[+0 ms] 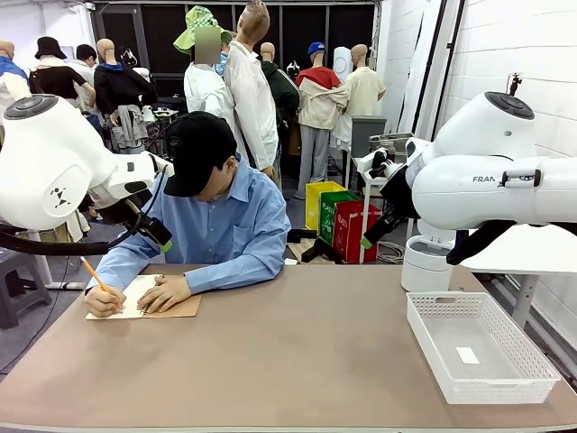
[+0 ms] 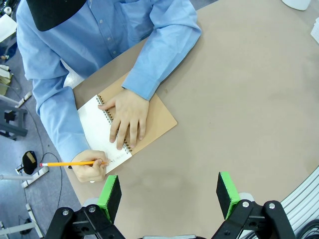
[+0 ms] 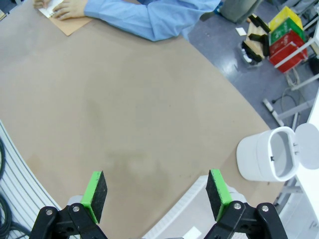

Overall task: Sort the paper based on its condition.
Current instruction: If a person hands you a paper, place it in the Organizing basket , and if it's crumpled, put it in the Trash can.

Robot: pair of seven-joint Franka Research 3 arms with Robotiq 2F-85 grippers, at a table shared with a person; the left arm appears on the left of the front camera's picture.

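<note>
The paper is out of view as a loose sheet. A person in a blue shirt writes with an orange pencil (image 2: 65, 163) on the white page (image 2: 94, 124) of a spiral-bound notebook with a brown cover (image 1: 176, 308) (image 2: 160, 118) at the table's far left. One hand lies flat on the notebook. My left gripper (image 2: 169, 196) hangs open above the table near the notebook, nothing between its green pads. My right gripper (image 3: 157, 194) is open too, high over bare brown table.
A white plastic basket (image 1: 487, 390) stands at the front right with a tiny white scrap (image 1: 467, 354) inside. A white lidded bin (image 1: 424, 266) (image 3: 259, 155) sits on the table's far right corner. Both arms are held up at the sides.
</note>
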